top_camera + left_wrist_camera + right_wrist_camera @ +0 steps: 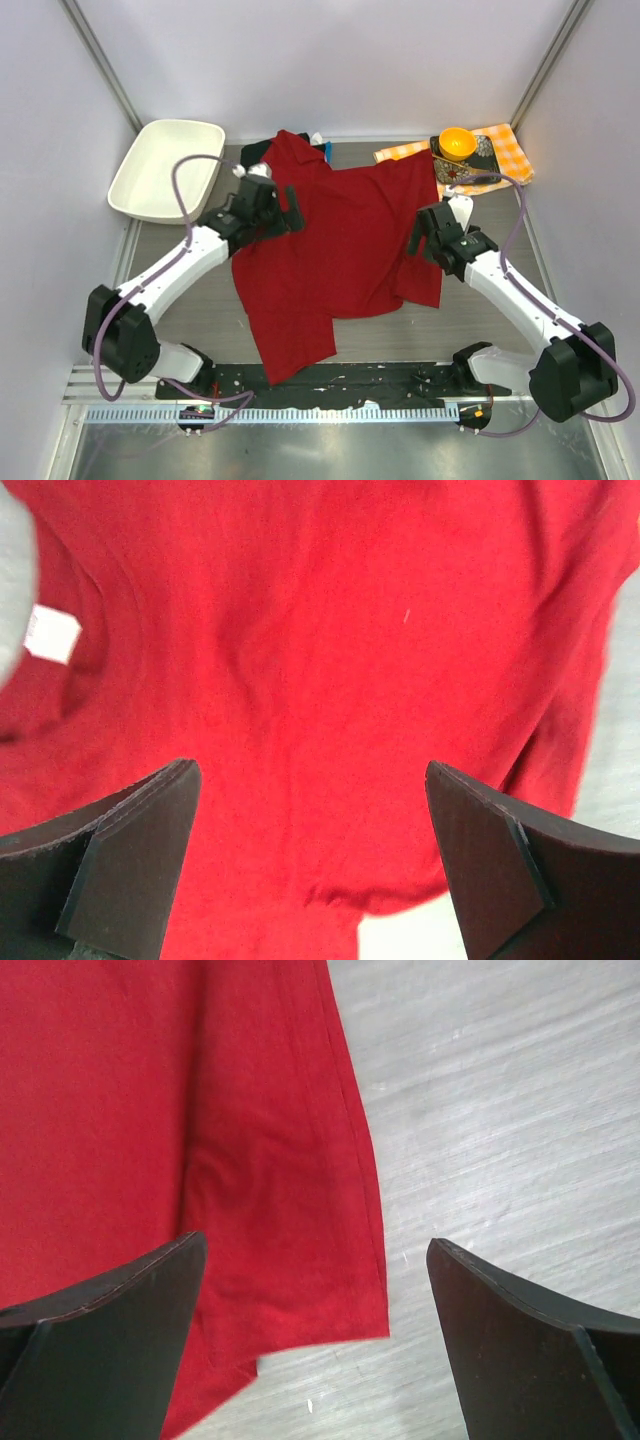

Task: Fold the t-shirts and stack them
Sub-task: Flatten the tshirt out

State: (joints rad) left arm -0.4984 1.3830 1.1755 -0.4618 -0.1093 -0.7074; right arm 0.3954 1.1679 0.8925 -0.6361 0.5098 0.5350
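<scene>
The red t-shirt (340,250) lies spread on the tabletop (390,335). Only the top view shows all of it, reaching from under the left jaws to under the right jaws, with a white tray (165,170) beyond the left pair and an orange bowl (457,143) on a checked cloth (510,150) beyond the right pair. The left wrist view alone shows the neckline's white label (50,635) off to the left of its jaws, while the right wrist view alone shows the shirt's hemmed edge running between its jaws, with bare tabletop on their right. Both pairs of jaws stand wide apart above the shirt, holding nothing.
</scene>
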